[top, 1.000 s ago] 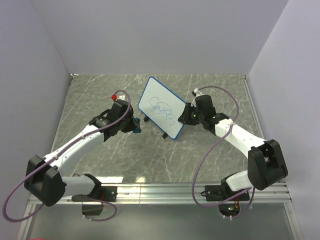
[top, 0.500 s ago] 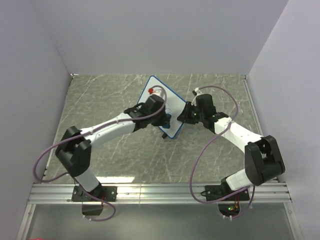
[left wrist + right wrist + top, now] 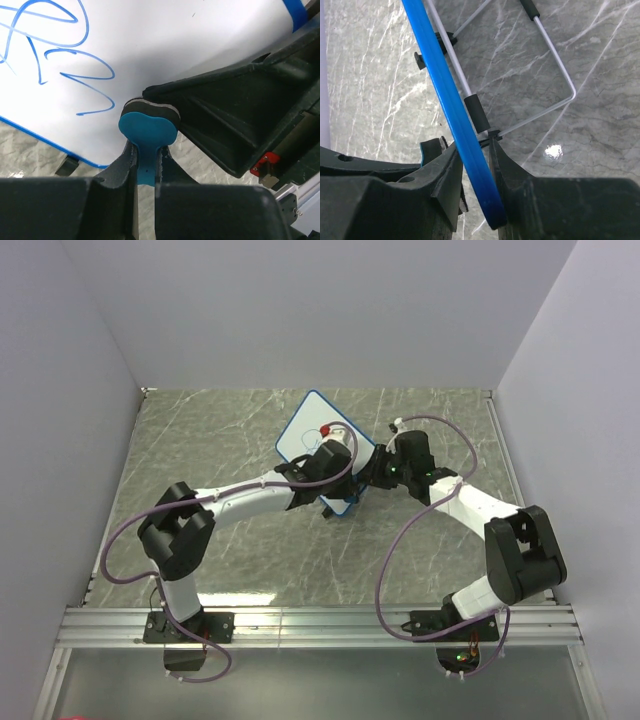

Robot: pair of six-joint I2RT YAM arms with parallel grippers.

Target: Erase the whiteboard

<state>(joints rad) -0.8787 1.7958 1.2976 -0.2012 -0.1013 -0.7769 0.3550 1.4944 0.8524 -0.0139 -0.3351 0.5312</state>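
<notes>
From above, the whiteboard stands tilted mid-worktop. The left arm stretches across its face, and the right arm bends in to its right edge.

Left wrist: the left pincer clamps a blue eraser, pad against the white surface near the scribble.

Right wrist: the right pincer grips the board's blue rim.

- We see a tabletop with a grey-green marble pattern and pale veins, filling the middle of the top view.
- Three plain, pale lilac-grey walls enclose it: a back wall, a left wall and a right wall, each meeting the table's edge.
- Along the near edge we note a ribbed aluminium rail.
- In the right wrist view we find a small bright glare spot on the glossy marble surface.
</notes>
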